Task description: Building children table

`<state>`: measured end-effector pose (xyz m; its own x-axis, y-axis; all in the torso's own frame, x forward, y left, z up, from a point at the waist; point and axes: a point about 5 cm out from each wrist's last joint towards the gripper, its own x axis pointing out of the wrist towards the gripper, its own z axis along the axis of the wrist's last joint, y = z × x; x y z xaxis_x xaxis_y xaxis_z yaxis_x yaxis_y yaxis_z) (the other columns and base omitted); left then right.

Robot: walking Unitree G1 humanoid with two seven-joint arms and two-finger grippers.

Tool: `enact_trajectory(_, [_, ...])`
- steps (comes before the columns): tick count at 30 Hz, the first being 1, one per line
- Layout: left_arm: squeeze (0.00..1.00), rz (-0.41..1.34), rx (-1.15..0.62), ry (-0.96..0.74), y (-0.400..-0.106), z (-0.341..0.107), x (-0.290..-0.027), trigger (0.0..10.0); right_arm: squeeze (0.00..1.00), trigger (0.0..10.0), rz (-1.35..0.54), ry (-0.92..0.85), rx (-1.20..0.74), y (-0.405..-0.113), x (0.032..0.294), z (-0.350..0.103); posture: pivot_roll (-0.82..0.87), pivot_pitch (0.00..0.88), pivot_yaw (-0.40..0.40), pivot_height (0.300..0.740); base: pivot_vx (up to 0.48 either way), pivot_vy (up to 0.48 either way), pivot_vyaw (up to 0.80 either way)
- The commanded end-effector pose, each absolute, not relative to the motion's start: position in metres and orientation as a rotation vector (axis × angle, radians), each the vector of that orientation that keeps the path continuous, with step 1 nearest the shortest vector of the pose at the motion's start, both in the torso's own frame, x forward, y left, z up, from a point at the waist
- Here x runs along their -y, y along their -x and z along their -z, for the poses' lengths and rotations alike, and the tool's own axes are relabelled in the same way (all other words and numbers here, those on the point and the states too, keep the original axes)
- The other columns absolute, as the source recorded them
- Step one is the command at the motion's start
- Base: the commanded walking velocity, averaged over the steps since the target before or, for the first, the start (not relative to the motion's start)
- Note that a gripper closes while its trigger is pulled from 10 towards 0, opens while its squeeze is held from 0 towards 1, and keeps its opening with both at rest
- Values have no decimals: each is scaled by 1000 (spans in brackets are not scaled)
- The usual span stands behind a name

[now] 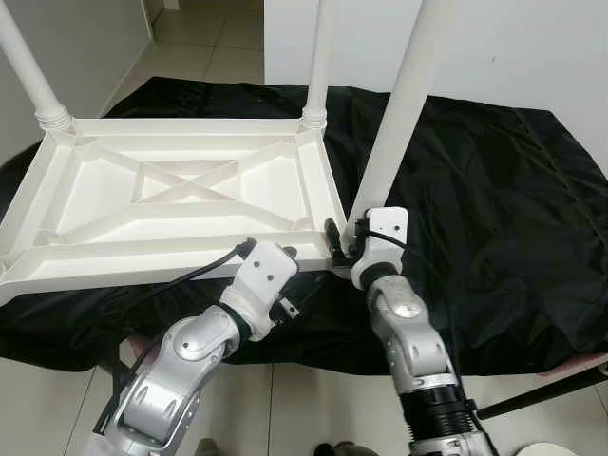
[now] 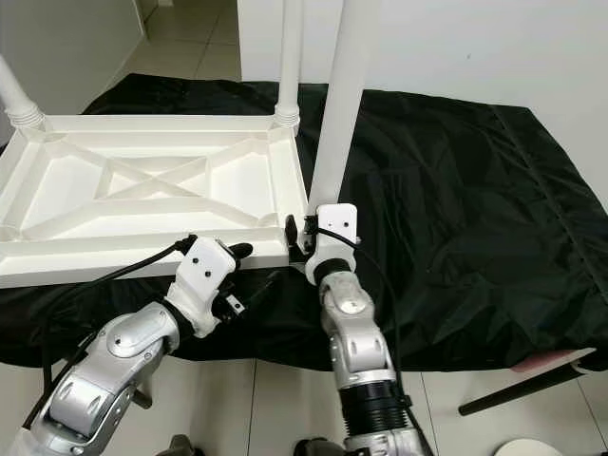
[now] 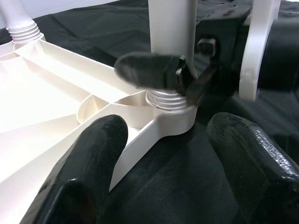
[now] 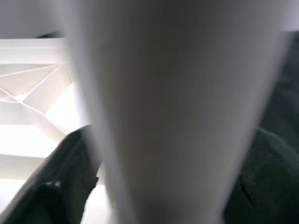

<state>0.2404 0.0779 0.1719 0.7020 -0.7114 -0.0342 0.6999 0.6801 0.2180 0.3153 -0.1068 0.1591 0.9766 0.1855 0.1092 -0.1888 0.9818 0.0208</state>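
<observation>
Two far legs [image 1: 318,66] behind tabletop [image 1: 180,190]

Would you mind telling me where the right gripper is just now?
The right gripper is at the upturned tabletop's near right corner, its fingers around the base of the white leg standing there, with the left gripper just beside it.

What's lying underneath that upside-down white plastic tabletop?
A black cloth spreads under the upside-down white plastic tabletop and past its edges. Whatever lies beneath the cloth is covered.
</observation>
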Motion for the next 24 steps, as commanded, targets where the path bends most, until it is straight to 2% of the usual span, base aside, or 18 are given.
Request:
enact_trajectory(1, [0, 795, 45, -222, -242, -169, -78, 10000, 1000, 10000, -197, -26, 114, -317, 112, -158, -10, 108, -50, 740, 0, 0, 0])
enact_trajectory(2, [0, 794, 47, -221, -242, -169, -78, 10000, 0, 10000, -237, -6, 115, -320, 116, -157, -10, 109, -50, 740, 0, 0, 0])
enact_trajectory(8, [0, 792, 50, -220, -244, -170, -78, 10000, 0, 10000, -410, 18, 108, -328, 124, -156, -13, 109, -48, 740, 0, 0, 0])
enact_trajectory(9, [0, 792, 52, -221, -244, -171, -77, 10000, 0, 10000, -543, 63, 120, -331, 122, -154, -14, 106, -47, 740, 0, 0, 0])
enact_trajectory(12, [0, 793, 55, -221, -245, -171, -76, 10000, 0, 10000, -643, 85, 111, -333, 118, -153, -15, 104, -44, 740, 0, 0, 0])
enact_trajectory(17, [0, 794, 58, -223, -246, -171, -75, 10000, 0, 10000, -702, 105, 113, -336, 114, -153, -13, 101, -41, 740, 0, 0, 0])
enact_trajectory(19, [0, 793, 61, -225, -247, -172, -76, 10000, 0, 9647, -746, 145, 124, -341, 111, -155, -9, 99, -41, 740, 0, 0, 0])
enact_trajectory(20, [0, 792, 63, -227, -247, -173, -76, 10000, 0, 4902, -772, 162, 119, -344, 111, -156, -5, 96, -41, 740, 0, 0, 0])
enact_trajectory(22, [0, 792, 64, -227, -248, -173, -76, 10000, 0, 4902, -788, 170, 113, -346, 111, -156, -5, 96, -41, 740, 0, 0, 0])
enact_trajectory(23, [0, 790, 66, -229, -248, -174, -76, 10000, 0, 0, -794, 179, 105, -349, 112, -157, -1, 95, -43, 740, 0, 0, 0])
enact_trajectory(24, [0, 785, 67, -231, -247, -174, -77, 10000, 0, 0, -798, 180, 87, -351, 115, -156, 5, 95, -49, 740, 0, 0, 0])
